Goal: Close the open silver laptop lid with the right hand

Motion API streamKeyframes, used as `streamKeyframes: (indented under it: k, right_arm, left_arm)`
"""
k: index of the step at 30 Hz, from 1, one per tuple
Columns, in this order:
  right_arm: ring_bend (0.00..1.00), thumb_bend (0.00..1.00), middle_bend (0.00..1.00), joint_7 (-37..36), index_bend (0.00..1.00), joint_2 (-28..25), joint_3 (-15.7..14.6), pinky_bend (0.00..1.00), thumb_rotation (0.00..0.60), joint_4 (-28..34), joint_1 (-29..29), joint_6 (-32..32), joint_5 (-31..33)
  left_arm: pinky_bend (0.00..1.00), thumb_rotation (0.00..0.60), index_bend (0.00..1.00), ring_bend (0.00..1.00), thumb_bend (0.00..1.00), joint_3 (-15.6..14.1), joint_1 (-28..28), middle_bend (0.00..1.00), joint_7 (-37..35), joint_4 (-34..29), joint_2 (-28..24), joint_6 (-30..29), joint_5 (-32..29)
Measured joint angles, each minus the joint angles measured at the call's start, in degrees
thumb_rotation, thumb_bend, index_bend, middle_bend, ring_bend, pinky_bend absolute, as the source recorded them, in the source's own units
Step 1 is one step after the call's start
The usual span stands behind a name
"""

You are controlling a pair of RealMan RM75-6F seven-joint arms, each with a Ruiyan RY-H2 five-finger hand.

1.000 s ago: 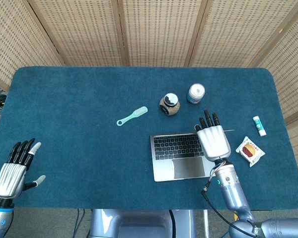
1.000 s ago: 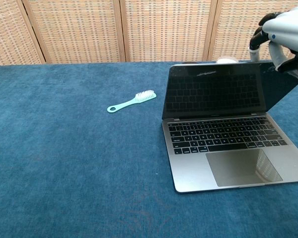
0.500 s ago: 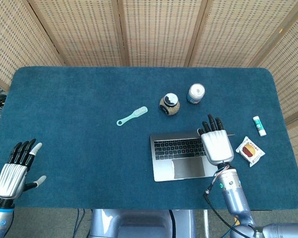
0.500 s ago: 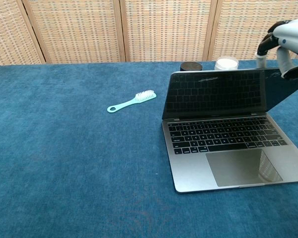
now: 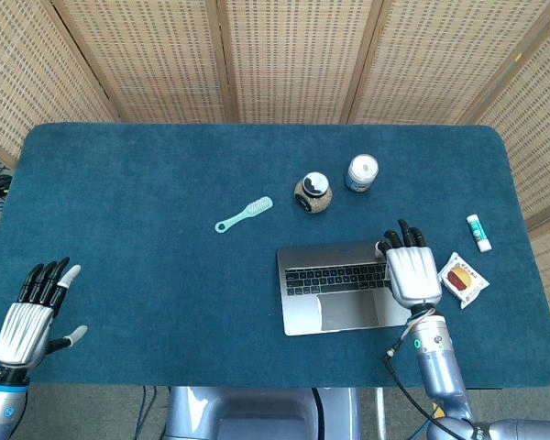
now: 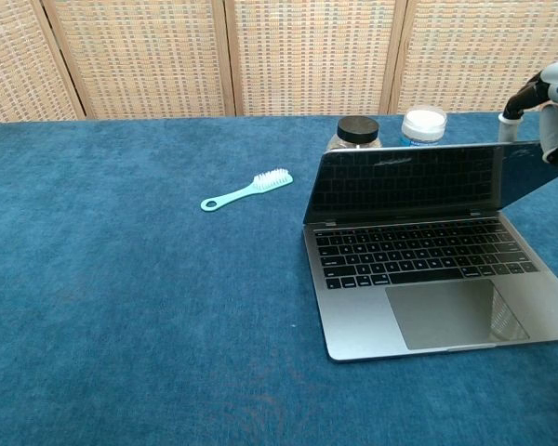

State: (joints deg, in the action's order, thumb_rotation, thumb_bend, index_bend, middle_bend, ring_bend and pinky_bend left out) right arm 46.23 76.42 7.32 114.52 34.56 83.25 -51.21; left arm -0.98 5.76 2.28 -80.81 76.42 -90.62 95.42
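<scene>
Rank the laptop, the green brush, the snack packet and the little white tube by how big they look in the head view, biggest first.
1. laptop, by far the largest.
2. green brush, long but thin.
3. snack packet, shorter than the brush but wider; these two are close, so their order is unsure.
4. white tube, the smallest.

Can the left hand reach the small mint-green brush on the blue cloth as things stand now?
Probably yes. The left hand holds nothing, fingers apart, near the table's front left corner. Only bare blue cloth lies between it and the mint-green brush. Whether the arm stretches that far, I cannot tell.
</scene>
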Motion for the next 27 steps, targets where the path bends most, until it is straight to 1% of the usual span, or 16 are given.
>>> streamKeyframes:
  k: [16,27]
  right_arm:
    - [0.07,1.00,0.26,-2.0,0.42,0.1,-2.1,0.14,0.600,-0.7,-2.8,-0.4,-2.5]
    - [0.07,1.00,0.26,-5.2,0.42,-0.1,-3.3,0.14,0.600,-2.1,-5.1,-1.7,-2.4]
  left_arm:
    - [0.00,0.600,0.00,0.00,0.01,-0.1,-0.1,0.00,0.0,0.0,0.0,-0.1,0.2]
    - [0.00,0.600,0.00,0.00,0.01,-0.1,-0.2,0.00,0.2,-0.2,-0.1,-0.7,0.5]
